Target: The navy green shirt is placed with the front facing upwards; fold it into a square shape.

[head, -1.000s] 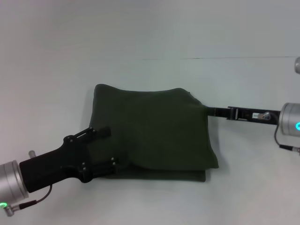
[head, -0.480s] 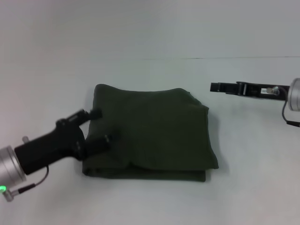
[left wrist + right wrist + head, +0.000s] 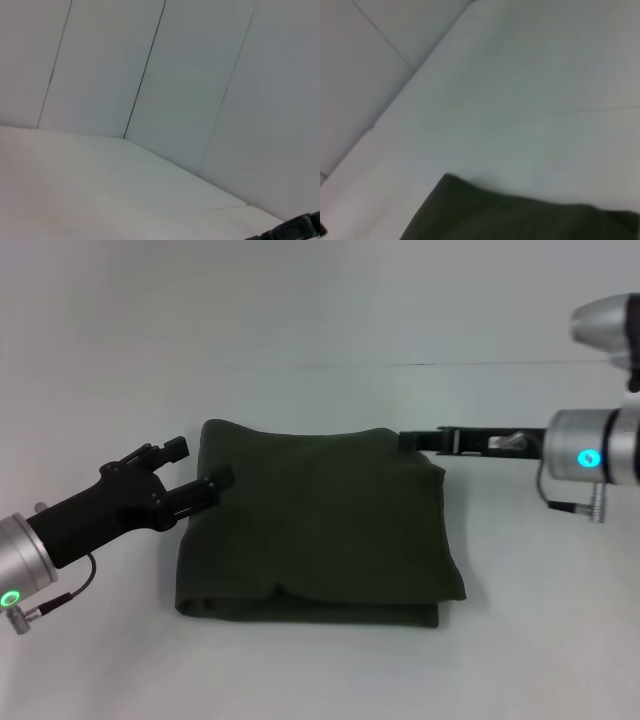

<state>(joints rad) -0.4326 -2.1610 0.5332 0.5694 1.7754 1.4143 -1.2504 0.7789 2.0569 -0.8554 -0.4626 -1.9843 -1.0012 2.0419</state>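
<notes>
Since the navy green shirt [image 3: 315, 520] already lies as a compact, roughly square bundle of plain dark green layers near the middle of the counter [image 3: 330, 670], the folding itself looks finished or nearly so, and the step in hand seems to be tidying its shape. No lettering or label shows on the upper face.

At the bundle's left edge the left tool [image 3: 195, 468] has its fingers spread open, one above the other, with the lower fingertip overlapping the cloth in view; I cannot tell whether it touches. At the far right corner of the bundle the right tool [image 3: 412, 440] reaches in level with the counter, its tip meeting the fabric edge, but seen edge-on I cannot tell whether it is open or closed.

The near right corner splays a little, with an under layer peeking out along the near edge. A next move would likely call for squaring that corner or withdrawing both arms clear without dragging the top layer.
</notes>
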